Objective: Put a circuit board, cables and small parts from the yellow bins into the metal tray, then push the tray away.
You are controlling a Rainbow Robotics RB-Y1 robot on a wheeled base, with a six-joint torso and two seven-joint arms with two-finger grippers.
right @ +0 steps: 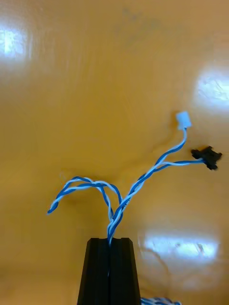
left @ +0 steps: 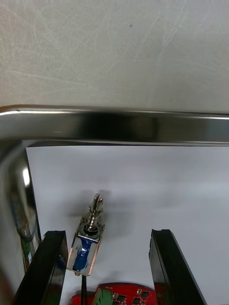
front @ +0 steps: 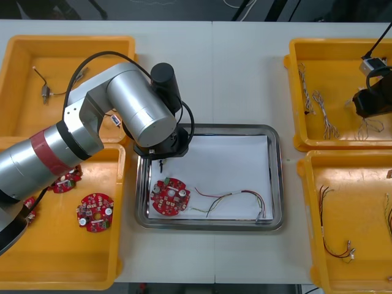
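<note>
At mid-surface, in the metal tray (front: 208,225): small metal part (left: 88,238) lying inside the wide-spread left claw (left: 109,233). Near the far right corner, right claw (right: 110,240) pinching a twisted cable (right: 138,183); thin grip, liable to slip on lifting.

Probably assembly workshop, yellow bins (front: 24,61), circuit boards (front: 95,212)

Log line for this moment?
left hand: open over metal tray, small metal part between fingers | right hand: shut on blue-white cable in yellow bin | tray holds: circuit board, red-yellow cable

Four bins (front: 67,61) and one tray (front: 208,225). Four boards (front: 170,196), a few small parts (left: 88,233). One cable (front: 242,193) in the tray; others uncountable.
</note>
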